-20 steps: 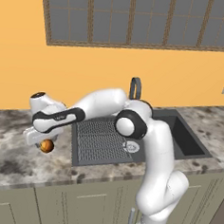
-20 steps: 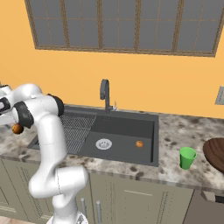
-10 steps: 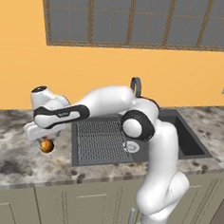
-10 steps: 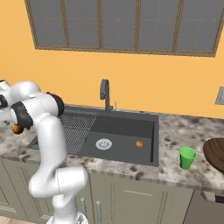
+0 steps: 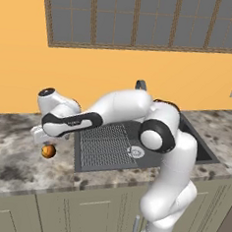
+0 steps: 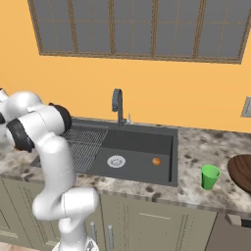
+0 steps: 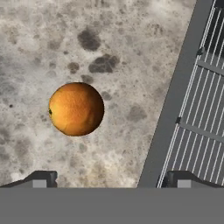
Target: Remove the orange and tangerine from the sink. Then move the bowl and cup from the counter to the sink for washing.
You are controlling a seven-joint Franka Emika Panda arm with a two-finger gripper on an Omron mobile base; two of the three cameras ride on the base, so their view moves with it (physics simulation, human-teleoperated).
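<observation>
Orange [image 7: 76, 109] on counter [image 7: 122, 52] just left of sink [image 6: 142, 147], tangerine [image 6: 156, 161] in basin (near drain [image 6: 116, 161]), cup [image 6: 210, 177] beside bowl [image 6: 242, 169] right of sink

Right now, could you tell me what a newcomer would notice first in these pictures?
Probably the white arm stretched far left over the marbled counter, its open gripper above an orange fruit lying on the stone beside the sink. Next, a second small orange fruit in the dark basin, and the green cup by the brown bowl on the right.
</observation>
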